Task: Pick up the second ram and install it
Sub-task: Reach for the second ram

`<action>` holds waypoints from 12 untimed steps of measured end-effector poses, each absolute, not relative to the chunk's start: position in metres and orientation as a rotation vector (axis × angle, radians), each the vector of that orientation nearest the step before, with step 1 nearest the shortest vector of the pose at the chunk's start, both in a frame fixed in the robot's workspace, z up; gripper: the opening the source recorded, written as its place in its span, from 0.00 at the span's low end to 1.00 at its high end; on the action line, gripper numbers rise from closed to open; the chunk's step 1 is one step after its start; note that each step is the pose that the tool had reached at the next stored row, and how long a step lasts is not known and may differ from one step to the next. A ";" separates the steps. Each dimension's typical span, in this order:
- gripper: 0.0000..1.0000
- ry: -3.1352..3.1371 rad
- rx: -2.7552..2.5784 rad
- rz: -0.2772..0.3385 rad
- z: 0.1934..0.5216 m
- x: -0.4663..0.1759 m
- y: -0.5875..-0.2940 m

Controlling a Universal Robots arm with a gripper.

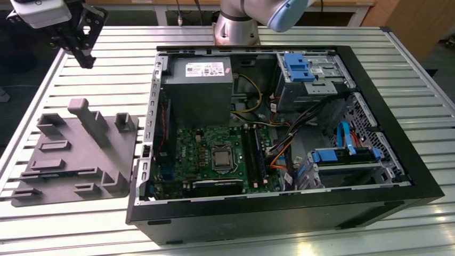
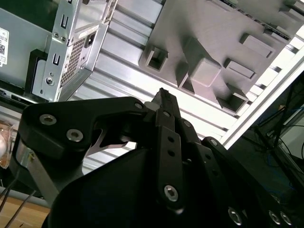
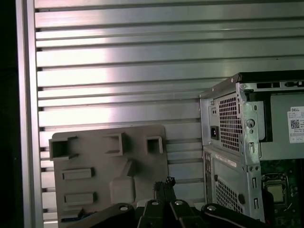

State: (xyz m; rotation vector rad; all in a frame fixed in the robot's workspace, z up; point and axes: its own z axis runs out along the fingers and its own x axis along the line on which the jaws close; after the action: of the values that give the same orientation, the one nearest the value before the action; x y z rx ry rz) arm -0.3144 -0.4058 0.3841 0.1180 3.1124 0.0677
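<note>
Nothing gripped: the claw point(image 1: 87, 62) hangs pinched shut over the table point(image 1: 71, 229) near the tray point(image 1: 64, 160); pickup and fitting not yet done.

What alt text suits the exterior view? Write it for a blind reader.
An open computer case lies on a slatted metal table, motherboard exposed. A grey moulded tray sits at the exterior view's left of it, with the arm's gripper hanging above the table beyond the tray.
</note>
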 end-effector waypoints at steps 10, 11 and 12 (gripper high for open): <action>0.11 3.112 0.118 0.068 0.384 -0.317 -0.406; 0.11 3.112 0.118 0.068 0.384 -0.318 -0.406; 0.11 3.112 0.118 0.068 0.384 -0.318 -0.406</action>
State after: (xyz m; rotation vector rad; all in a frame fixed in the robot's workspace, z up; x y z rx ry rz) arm -0.3182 -0.4058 0.3839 0.1180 3.1124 0.0677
